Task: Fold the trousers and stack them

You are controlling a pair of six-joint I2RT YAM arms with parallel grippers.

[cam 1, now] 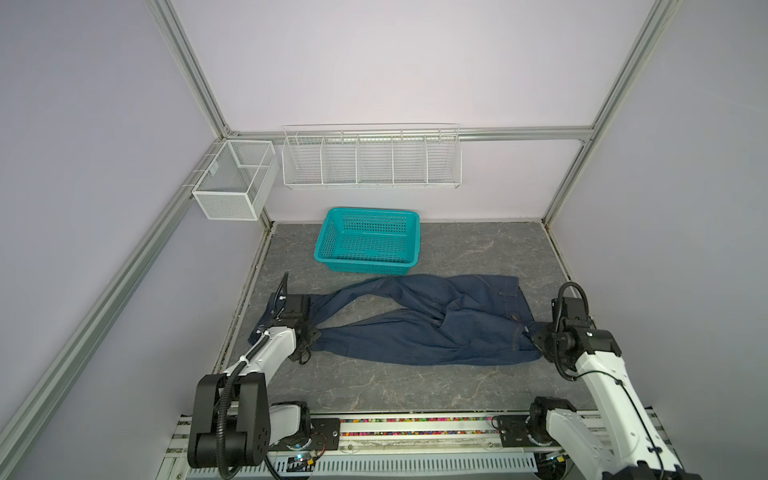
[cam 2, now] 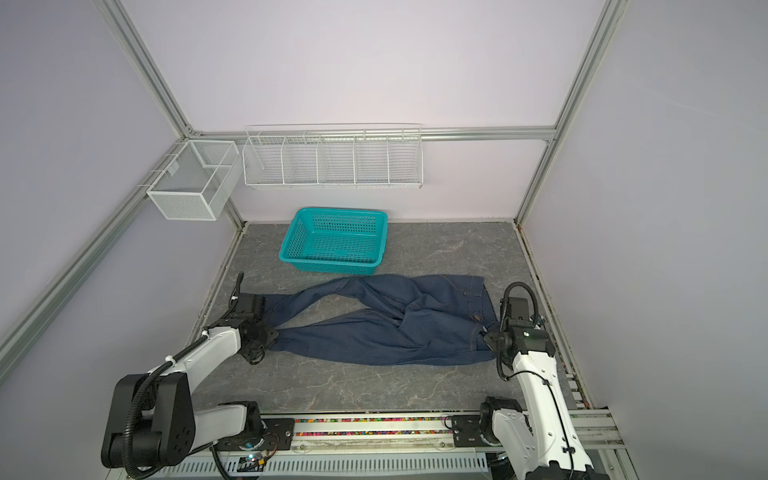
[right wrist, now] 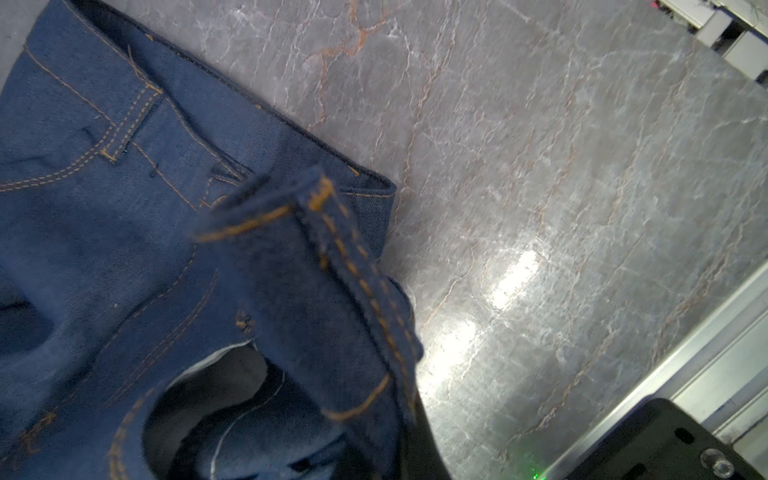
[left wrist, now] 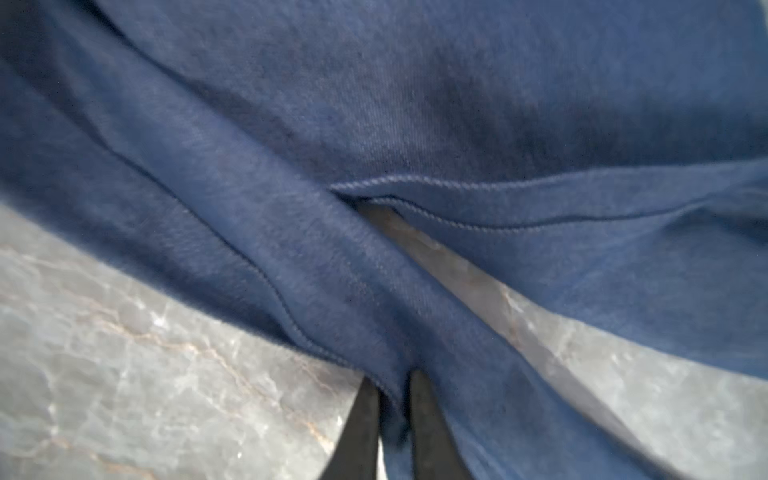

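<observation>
1. Denim in dark navy: the trousers (cam 1: 419, 320) lie spread across the middle of both top views on the grey marbled surface (cam 1: 415, 386). The waistband is toward the right of the frame and the two legs run left.
2. The legs part at the rumpled crotch, and we see a wedge of bare surface between them.
3. The left pincer (cam 1: 312, 332) is at the left end of the lower leg. In the left wrist view its two black fingers (left wrist: 361, 432) stand close together with a hemmed fold of denim between them, and it is still closing on the trousers.
4. The right pincer (cam 1: 533, 332) is at the right end, closed on the waistband. In the right wrist view the orange-stitched band rises toward the camera and covers most of the pincer.
5. A teal basket (cam 1: 368, 241) stands above the trousers in the frame. Its near rim is just beside the upper leg, and we cannot tell whether they touch.
6. The left arm's wrist (cam 1: 291, 307) lies over the leg ends and hides part of them in both top views.
7. A white wire rack (cam 1: 372, 160) and a mesh box (cam 1: 232, 178) hang on the walls in the upper part of the frame, well apart from the trousers.
</observation>
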